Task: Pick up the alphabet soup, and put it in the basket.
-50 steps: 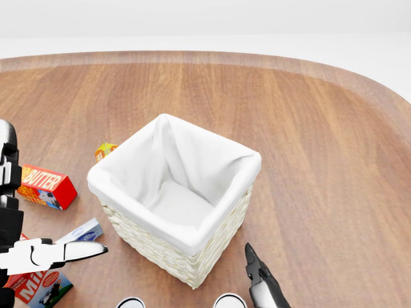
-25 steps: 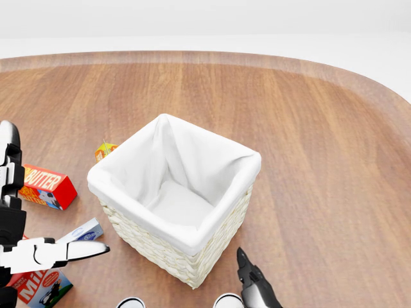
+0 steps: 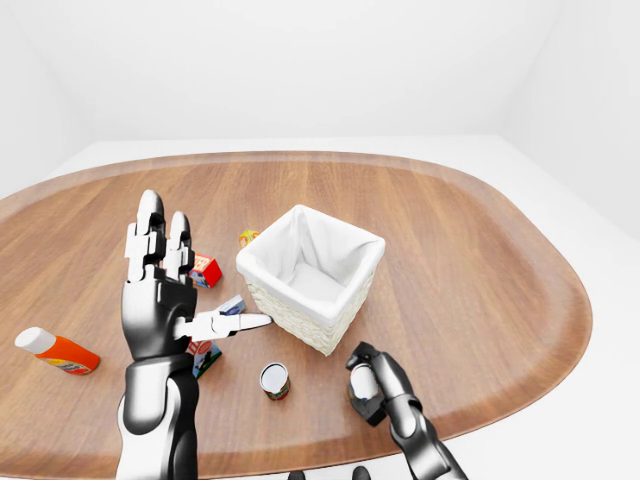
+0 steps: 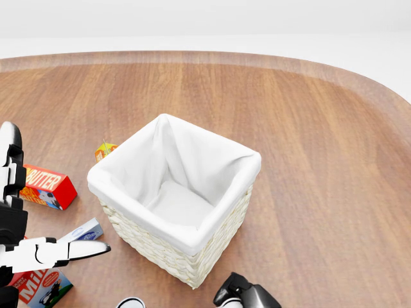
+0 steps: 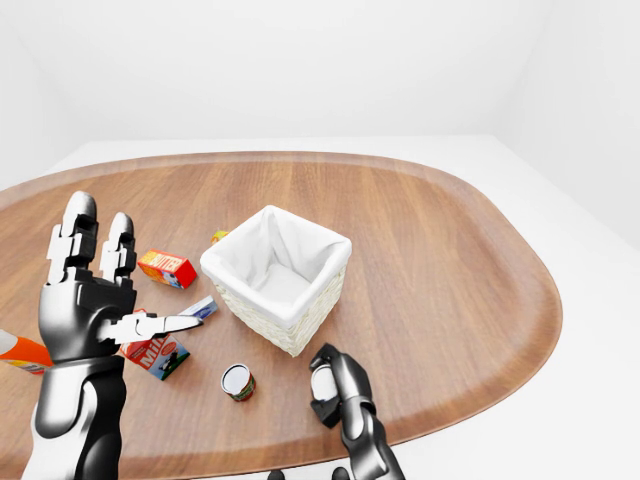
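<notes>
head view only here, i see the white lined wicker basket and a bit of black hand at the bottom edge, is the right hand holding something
Observer: Yes. In the right-eye view the right hand has its fingers curled round a small can with a white end.
Operator: any other can on the table
Observer: One more, a small can with a white lid, upright on the brown wooden table, left of the right hand.
Operator: left hand doing anything
Observer: The left hand is raised, open and empty, left of the white lined wicker basket.

can half-hidden in right robot hand
</notes>
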You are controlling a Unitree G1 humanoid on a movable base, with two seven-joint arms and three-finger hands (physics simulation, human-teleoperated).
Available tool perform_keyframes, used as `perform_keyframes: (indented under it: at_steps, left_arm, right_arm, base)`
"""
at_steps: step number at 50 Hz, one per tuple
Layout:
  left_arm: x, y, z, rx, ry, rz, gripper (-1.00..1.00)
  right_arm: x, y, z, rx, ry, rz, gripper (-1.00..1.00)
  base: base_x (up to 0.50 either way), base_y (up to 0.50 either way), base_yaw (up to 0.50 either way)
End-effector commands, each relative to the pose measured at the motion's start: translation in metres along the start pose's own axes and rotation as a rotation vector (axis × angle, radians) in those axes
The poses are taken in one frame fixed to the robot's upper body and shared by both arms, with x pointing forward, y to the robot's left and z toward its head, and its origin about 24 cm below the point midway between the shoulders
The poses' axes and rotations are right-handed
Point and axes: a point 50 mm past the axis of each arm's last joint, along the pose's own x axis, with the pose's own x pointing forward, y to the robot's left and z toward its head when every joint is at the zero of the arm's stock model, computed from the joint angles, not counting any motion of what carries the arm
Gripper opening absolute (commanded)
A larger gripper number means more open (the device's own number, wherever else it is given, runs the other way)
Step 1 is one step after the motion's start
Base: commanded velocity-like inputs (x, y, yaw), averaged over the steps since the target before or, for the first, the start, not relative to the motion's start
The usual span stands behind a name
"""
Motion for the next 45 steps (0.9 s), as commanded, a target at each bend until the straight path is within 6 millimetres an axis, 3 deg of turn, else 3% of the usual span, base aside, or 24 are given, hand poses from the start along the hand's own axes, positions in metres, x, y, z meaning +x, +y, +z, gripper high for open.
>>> perform_keyframes:
  at_steps: [1, 21, 28, 45]
  left_arm:
    - [0.0, 0.001, 0.0, 0.001, 0.0, 0.002, 1.0]
    - [-0.001, 0.0, -0.001, 0.003, 0.005, 0.0, 1.0]
    - [-0.001, -0.001, 0.001, 0.002, -0.002, -0.001, 1.0]
    - [0.0, -0.002, 0.002, 0.0, -0.008, -0.002, 1.0]
  right_arm:
    - [-0.004, 0.003, -0.003, -0.01, 0.009, 0.019, -1.0]
    - [-0.017, -0.015, 0.014, -0.005, -0.049, -0.034, -1.0]
    - [-0.032, -0.038, 0.039, 0.025, -0.175, -0.099, -1.0]
    - [-0.065, -0.091, 0.069, 0.021, -0.344, -0.27, -1.0]
  base:
    - [0.0, 0.0, 0.0]
    - [0.0, 0.0, 0.0]
    - [0.0, 0.0, 0.0]
    - [0.0, 0.0, 0.0]
